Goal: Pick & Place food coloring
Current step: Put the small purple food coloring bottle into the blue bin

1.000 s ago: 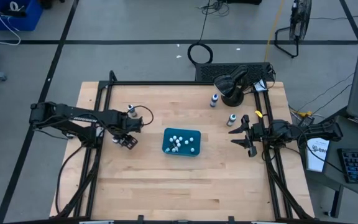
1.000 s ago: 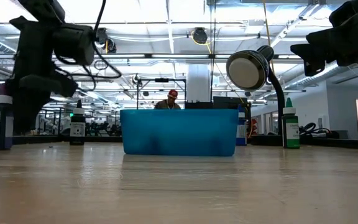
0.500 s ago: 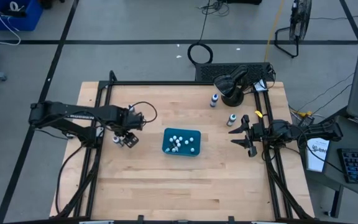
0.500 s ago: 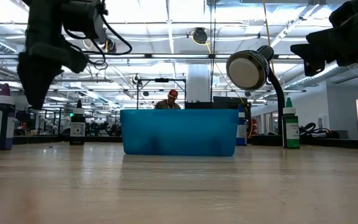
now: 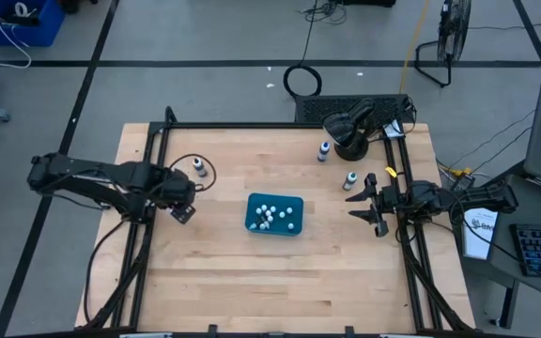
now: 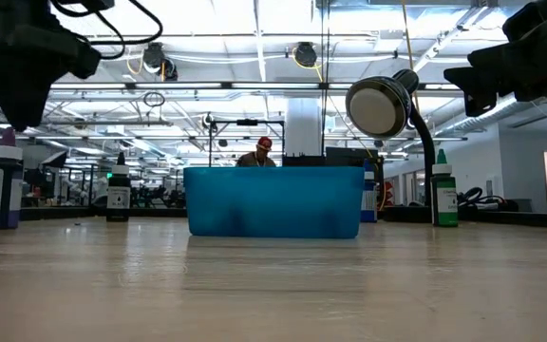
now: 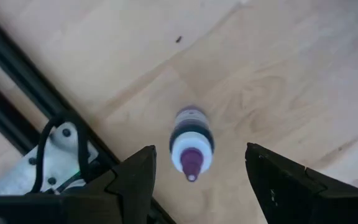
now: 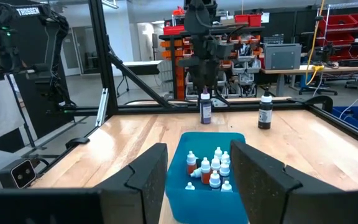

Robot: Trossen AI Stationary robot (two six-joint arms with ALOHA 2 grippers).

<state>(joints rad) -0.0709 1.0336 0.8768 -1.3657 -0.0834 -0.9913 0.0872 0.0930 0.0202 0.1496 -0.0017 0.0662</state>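
Observation:
A dark food coloring bottle with a purple tip [image 7: 191, 140] stands upright on the wood table at the left. My left gripper [image 7: 199, 151] hangs open straight above it, fingers pointing down and clear of it [image 6: 19, 104]. In the high view the gripper [image 5: 180, 212] covers that bottle. A second dark bottle [image 5: 198, 167] stands just beyond. Several tiny white-capped bottles [image 8: 213, 168] lie in the teal tray [image 5: 251, 212] at the centre. My right gripper [image 5: 360, 200] waits open and level at the table's right, pointing at the tray.
Two more bottles [image 5: 324, 150] [image 5: 350, 179] stand at the far right near a black round lamp with a cable [image 5: 350, 127]. A black frame [image 5: 148, 169] runs along the table's edges. A person shows in the room behind the tray [image 6: 264, 152].
My left gripper has risen straight off the purple-tipped bottle and drawn back a little toward the table's left edge, its fingers as wide apart as before. The bottle stays upright in place.

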